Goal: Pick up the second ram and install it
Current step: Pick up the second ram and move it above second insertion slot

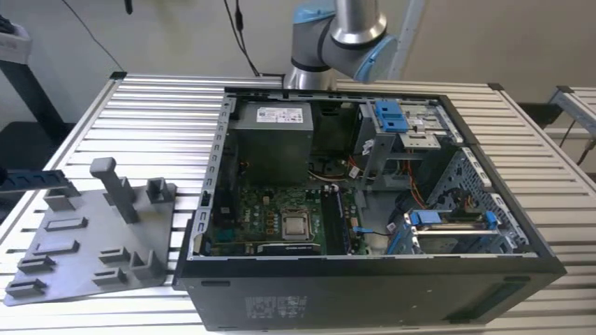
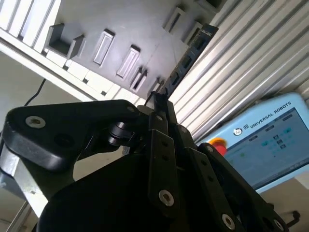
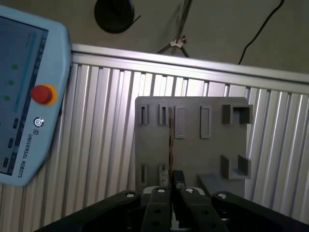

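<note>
Your gripper (image 3: 171, 181) is clamped on the second ram (image 3: 170, 145); the stick runs lengthwise straight out on both sides of it, tray (image 3: 205, 154) beyond.

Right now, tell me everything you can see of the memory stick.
The memory stick is a long, thin, flat dark board with a row of black chips along its face in the second wrist view; edge-on in the first wrist view it shows as a narrow coppery line. It is pinched near its middle in the jaws of the gripper; an end juts straight out on each side over the gray tray. Neither end touches the tray.
</note>
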Robot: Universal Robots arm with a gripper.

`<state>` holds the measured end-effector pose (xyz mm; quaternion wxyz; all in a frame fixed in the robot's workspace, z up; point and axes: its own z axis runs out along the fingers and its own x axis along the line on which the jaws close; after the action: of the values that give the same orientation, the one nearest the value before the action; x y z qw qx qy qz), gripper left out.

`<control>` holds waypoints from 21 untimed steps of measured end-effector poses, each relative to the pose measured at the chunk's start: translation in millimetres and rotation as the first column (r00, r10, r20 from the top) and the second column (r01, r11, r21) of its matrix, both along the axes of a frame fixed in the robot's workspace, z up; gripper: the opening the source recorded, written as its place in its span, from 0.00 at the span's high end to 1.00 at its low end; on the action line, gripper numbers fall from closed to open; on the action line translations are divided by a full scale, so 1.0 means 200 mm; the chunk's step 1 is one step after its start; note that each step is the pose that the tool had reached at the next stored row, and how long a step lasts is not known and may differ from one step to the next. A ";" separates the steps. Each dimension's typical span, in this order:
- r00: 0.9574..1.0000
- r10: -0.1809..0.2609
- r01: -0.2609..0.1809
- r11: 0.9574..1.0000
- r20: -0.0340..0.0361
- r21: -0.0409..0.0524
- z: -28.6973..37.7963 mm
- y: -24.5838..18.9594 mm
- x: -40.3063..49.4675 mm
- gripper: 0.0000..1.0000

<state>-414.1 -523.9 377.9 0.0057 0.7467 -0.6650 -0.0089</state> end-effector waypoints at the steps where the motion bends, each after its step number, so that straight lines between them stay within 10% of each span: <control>1: 1.000 0.000 0.000 1.000 0.000 0.000 0.012 0.000 0.000 0.86; 7: 1.000 0.000 0.000 1.000 0.000 0.002 0.072 0.000 0.000 0.86; 21: 1.000 0.000 0.000 1.000 0.000 0.001 0.075 0.003 0.045 0.86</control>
<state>-405.2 -523.4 392.8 0.0052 0.7467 -0.6651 -0.0094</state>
